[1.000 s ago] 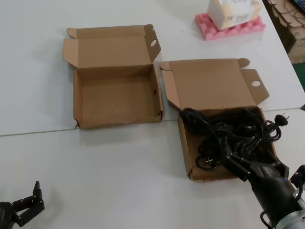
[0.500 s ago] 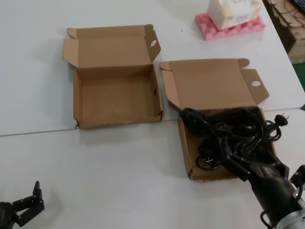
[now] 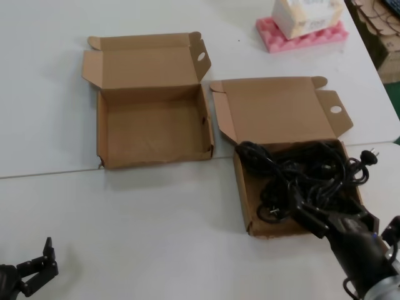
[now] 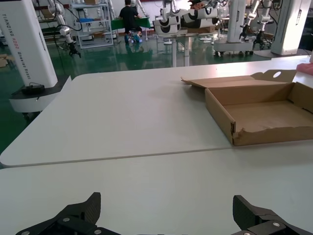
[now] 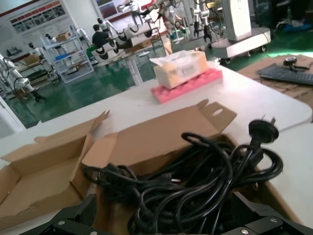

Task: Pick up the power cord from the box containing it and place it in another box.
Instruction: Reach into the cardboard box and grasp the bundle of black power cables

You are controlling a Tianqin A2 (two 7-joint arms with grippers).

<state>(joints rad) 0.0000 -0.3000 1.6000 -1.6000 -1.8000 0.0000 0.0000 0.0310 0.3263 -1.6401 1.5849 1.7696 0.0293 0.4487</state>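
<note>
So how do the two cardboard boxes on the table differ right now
The right box holds the tangled power cord, with one plug hanging over its side; the left box holds nothing. The right gripper is at the right box's front; the left gripper sits well short of the left box. Both are shallow, brown, lids open.

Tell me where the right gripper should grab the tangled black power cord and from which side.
Grip the dense middle of the black rubber power cord, coming straight down from above. The loops pile highest there inside the shallow brown cardboard box, whose walls block a side approach. The right gripper already sits at the near edge of the tangle; the plug overhanging the wall would only trail.
</note>
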